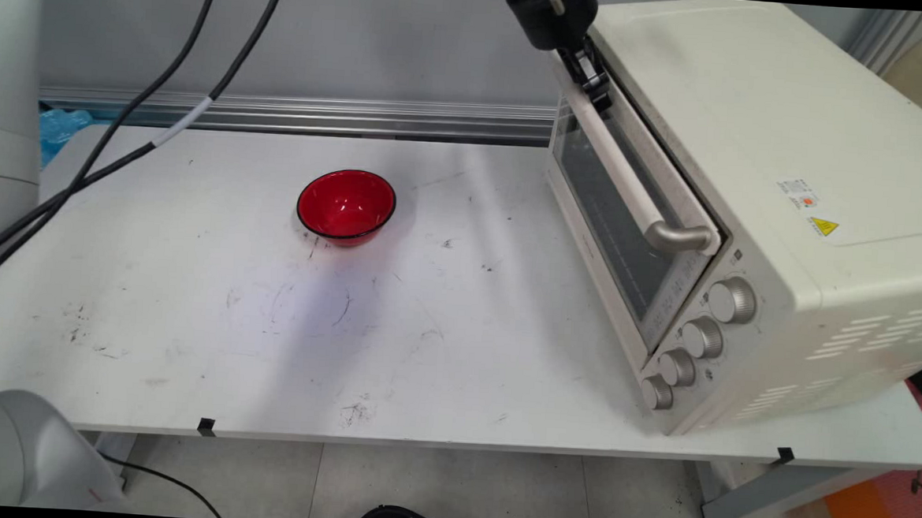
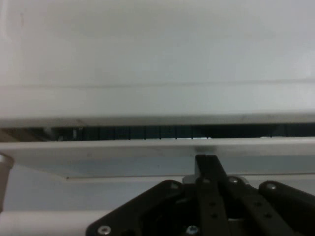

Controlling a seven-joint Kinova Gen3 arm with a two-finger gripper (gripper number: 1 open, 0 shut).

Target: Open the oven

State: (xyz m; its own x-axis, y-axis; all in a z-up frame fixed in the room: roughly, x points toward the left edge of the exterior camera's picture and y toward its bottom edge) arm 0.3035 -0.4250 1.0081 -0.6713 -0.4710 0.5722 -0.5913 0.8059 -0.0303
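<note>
My black gripper [image 1: 596,88] hangs at the top far corner of a cream toaster oven [image 1: 751,148], by the far end of its door handle [image 1: 631,181]. In the hand view the fingers [image 2: 206,162] stand together as one black block, so the gripper [image 2: 206,158] looks shut, its tips against the top rim of the oven door [image 2: 123,150]. A thin dark gap [image 2: 147,132] shows between that rim and the oven's body [image 2: 147,49]. The handle [image 2: 39,223] runs along the lower left. I see nothing held between the fingers.
A red bowl [image 1: 346,206] sits on the white table [image 1: 267,343], left of the oven. The oven's several knobs [image 1: 701,339] are at the near end of its front. Black cables [image 1: 160,129] hang across the upper left.
</note>
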